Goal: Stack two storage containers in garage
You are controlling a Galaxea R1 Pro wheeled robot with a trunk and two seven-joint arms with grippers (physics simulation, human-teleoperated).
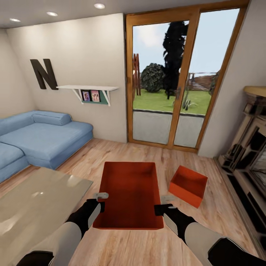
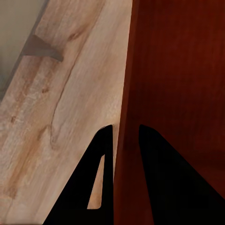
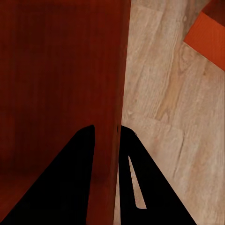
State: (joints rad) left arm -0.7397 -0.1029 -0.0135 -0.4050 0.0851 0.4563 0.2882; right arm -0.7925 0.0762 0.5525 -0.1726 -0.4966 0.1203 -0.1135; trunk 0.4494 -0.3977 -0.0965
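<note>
Head view: I hold one storage container (image 1: 129, 194) at lower centre, my left gripper (image 1: 99, 202) and right gripper (image 1: 162, 207) pinching its side walls; the second container (image 1: 188, 186) sits right of it on the wood floor (image 1: 122, 247) (living room). Left wrist view — fingers (image 2: 159, 187) clamp the wall. Right wrist view — same grip.
</note>
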